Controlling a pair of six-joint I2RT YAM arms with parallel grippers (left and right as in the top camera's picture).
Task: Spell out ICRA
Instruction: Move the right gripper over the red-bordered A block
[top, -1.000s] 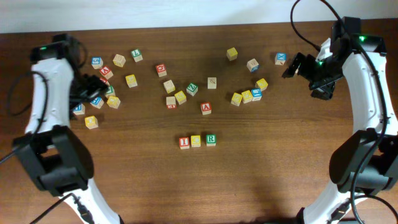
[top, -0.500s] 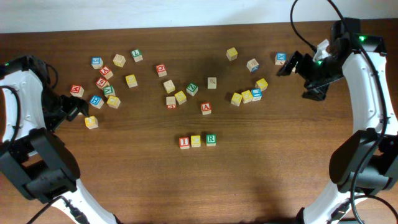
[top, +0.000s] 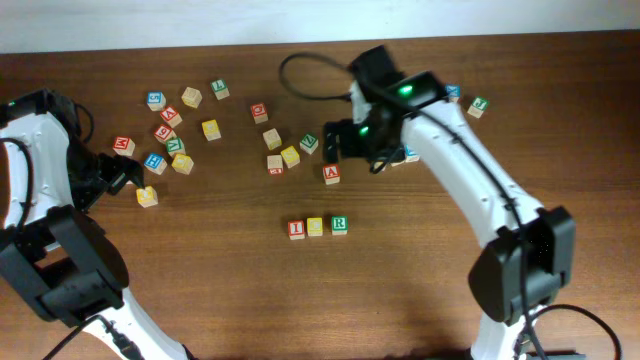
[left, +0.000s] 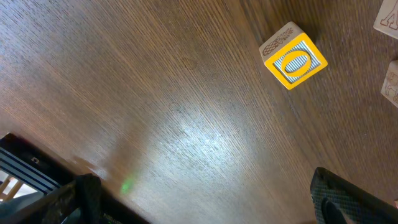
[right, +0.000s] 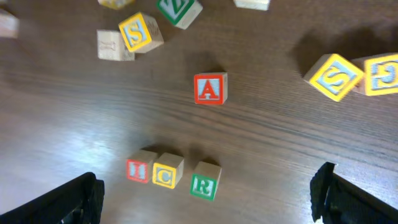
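Three blocks stand in a row on the wooden table: red I (top: 295, 229), yellow C (top: 315, 227) and green R (top: 339, 224). They also show in the right wrist view as I (right: 138, 170), C (right: 165, 172) and R (right: 205, 181). The red A block (top: 331, 174) lies apart, behind the row, and shows in the right wrist view (right: 210, 88). My right gripper (top: 352, 146) hovers over the middle of the table just behind the A block, open wide and empty (right: 211, 205). My left gripper (top: 115, 176) is open and empty (left: 205, 211) at the left edge.
A yellow O block (left: 295, 60) lies just ahead of my left gripper (top: 147, 196). Several loose blocks are scattered at the back left (top: 165, 131) and back middle (top: 290, 156). Yellow blocks (right: 336, 76) lie right of the A block. A green block (top: 478, 103) sits at the back right.
My right arm has swung from the far right to the middle, over the A block. My left arm pulled back to the left edge and has since stayed still.
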